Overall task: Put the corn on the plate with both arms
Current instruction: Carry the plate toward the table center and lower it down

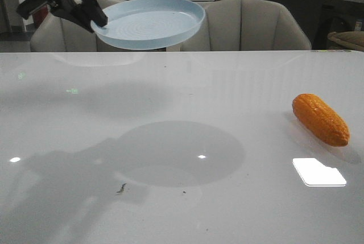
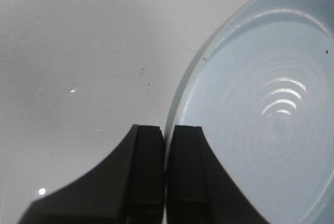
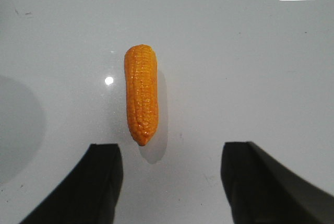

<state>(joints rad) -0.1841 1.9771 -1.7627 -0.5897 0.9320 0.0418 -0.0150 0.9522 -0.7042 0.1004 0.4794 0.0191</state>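
My left gripper is shut on the left rim of the pale blue plate and holds it high above the white table, roughly level. In the left wrist view the rim sits pinched between the two black fingers of the gripper, with the plate spreading away from them. The orange corn lies on the table at the right. In the right wrist view the corn lies just beyond my right gripper, which is open and empty above the table. The right gripper does not show in the front view.
The plate's round shadow falls on the middle of the white table. A bright light reflection lies near the corn. Beige chairs stand behind the table's far edge.
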